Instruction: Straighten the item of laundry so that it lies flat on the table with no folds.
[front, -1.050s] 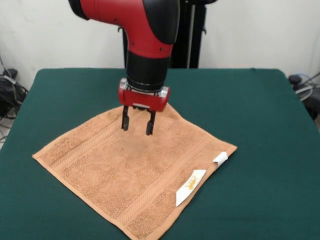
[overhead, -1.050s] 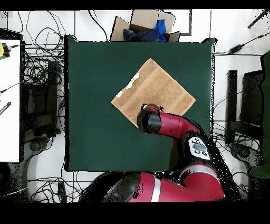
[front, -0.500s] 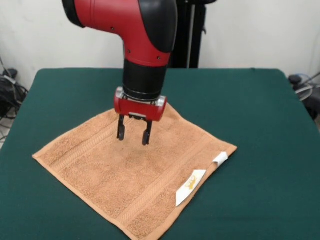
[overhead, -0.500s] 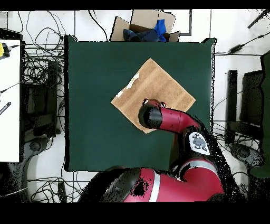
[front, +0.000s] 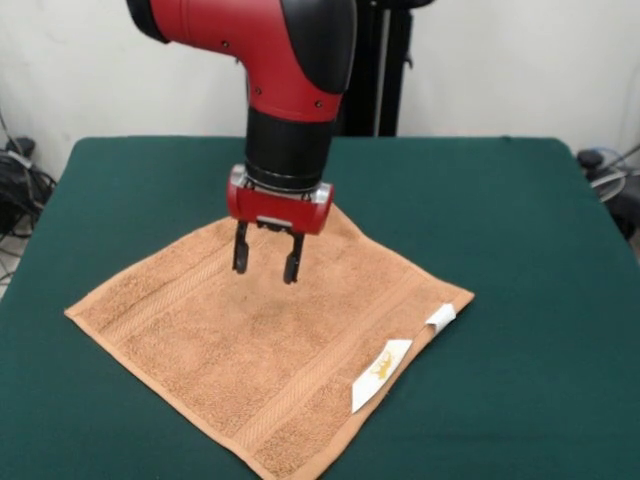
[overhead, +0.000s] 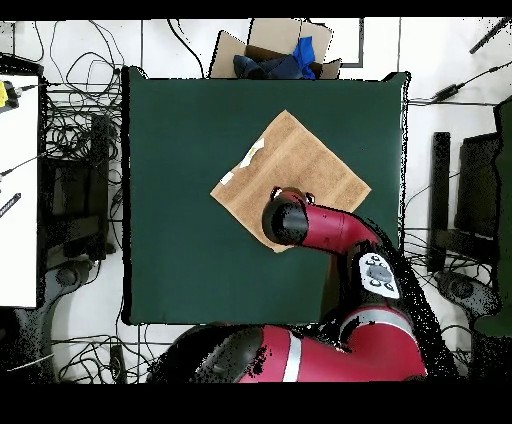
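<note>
Front view: the pincer (front: 265, 261) hangs open and empty directly above the far-middle of the peach terry towel (front: 270, 345). The towel lies spread as a diamond on the green surface (front: 520, 220), seemingly without folds, so the cloth is straight below rather than off to either side.

- Towel (front: 270, 345): peach-orange terry, spread flat on the table (front: 520, 250) as a diamond, one corner pointing toward the camera. No folds visible; woven border bands run along two opposite edges.
- Tags: a large white tag (front: 380, 374) with a yellow mark lies on the towel's right-hand edge, wholly within the towel's outline. A small white tag (front: 440, 317) sits further up the same edge, curled.
- Gripper (front: 265, 266): above the towel's far part, near its far corner, pointing straight down. Fingers (front: 240, 252) parted with a gap between them, holding nothing. The tips are clear of the towel.
</note>
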